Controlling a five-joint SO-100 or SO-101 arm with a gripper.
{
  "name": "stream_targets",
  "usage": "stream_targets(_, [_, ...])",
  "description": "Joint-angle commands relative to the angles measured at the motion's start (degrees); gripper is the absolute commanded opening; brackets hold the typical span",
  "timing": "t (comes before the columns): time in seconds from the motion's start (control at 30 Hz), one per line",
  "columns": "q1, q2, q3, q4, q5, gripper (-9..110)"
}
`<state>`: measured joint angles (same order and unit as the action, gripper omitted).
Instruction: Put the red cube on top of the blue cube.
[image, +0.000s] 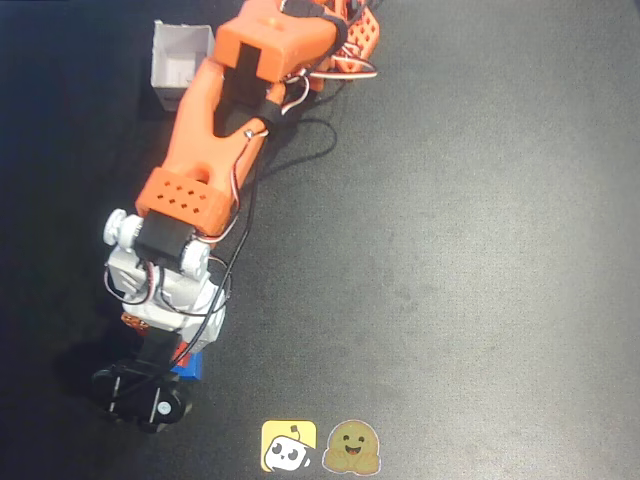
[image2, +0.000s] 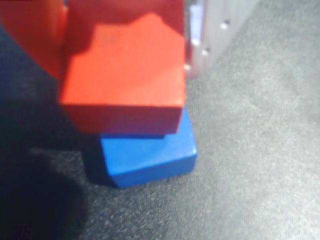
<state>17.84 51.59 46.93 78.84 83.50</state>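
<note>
In the wrist view the red cube (image2: 122, 75) fills the upper left, between an orange finger (image2: 35, 35) on its left and a pale finger (image2: 202, 35) on its right. My gripper (image2: 125, 50) is shut on it. The blue cube (image2: 147, 152) lies directly below on the dark mat, its front and right side sticking out from under the red one; whether the two touch I cannot tell. In the overhead view my gripper (image: 175, 350) is at the lower left, with the blue cube (image: 188, 367) peeking out beneath it and only a sliver of the red cube (image: 181, 352) showing.
A white open box (image: 180, 60) stands at the top left beside the arm's base. Two small stickers (image: 290, 445) (image: 350, 447) lie at the bottom edge. The black wrist camera mount (image: 140, 392) hangs just left of the cubes. The dark mat (image: 450, 250) stretches to the right.
</note>
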Motion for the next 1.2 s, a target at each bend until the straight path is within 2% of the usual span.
stream_targets(0.0, [-0.7,1.0,-3.0,0.1,0.9,5])
stream_targets(1.07, [-0.9,-1.5,-2.7,-2.8,3.4,6])
stream_targets(1.17, [-1.0,-1.7,-2.8,-2.9,3.5,12])
